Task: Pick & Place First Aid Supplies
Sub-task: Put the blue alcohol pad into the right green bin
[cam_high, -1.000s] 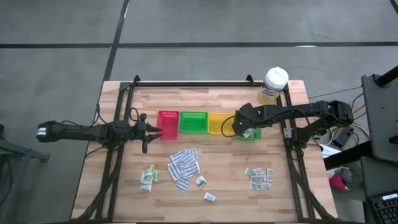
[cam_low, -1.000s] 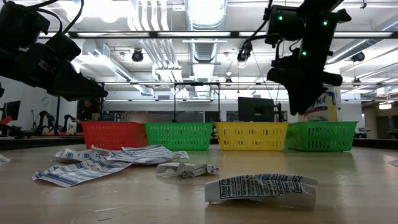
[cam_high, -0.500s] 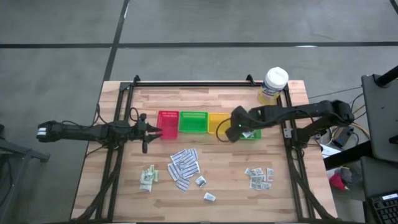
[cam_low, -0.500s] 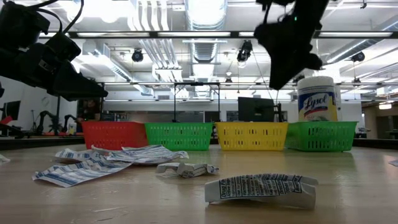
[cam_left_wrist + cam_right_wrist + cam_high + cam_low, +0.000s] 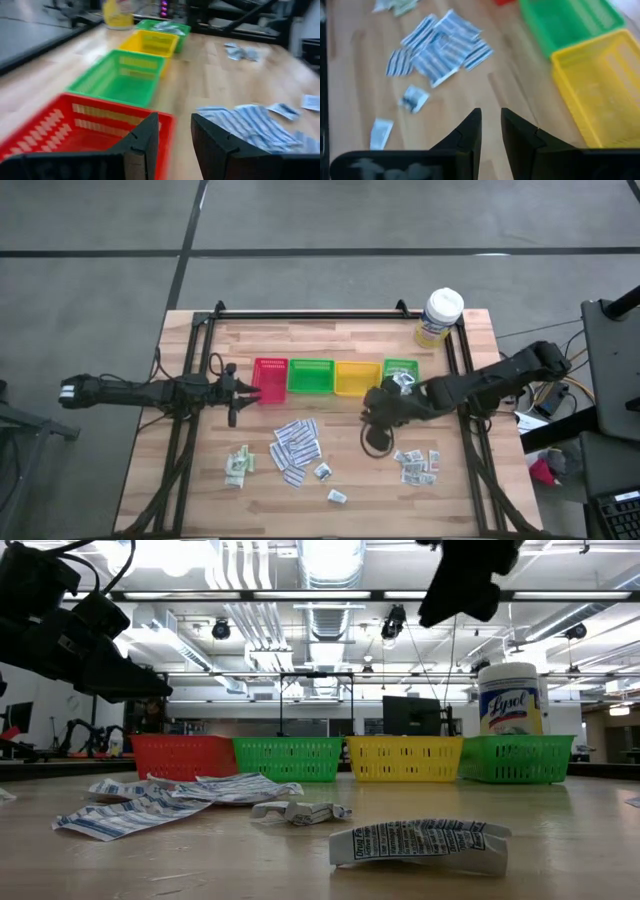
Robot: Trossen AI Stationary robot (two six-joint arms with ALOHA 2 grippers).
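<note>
- My left claw (image 5: 234, 392) hangs beside the red tray (image 5: 270, 380), fingers a little apart, empty.
- Striped strips (image 5: 296, 447) lie in a heap near the middle of the table (image 5: 350, 480); green sachets (image 5: 238, 465) sit left of them.
- My right claw (image 5: 372, 406) hovers in front of the yellow tray (image 5: 352, 378), fingers nearly together, grasping nothing.
- Small squares (image 5: 417, 463) lie right of it; several packets rest in the far green tray (image 5: 401, 366).
</note>
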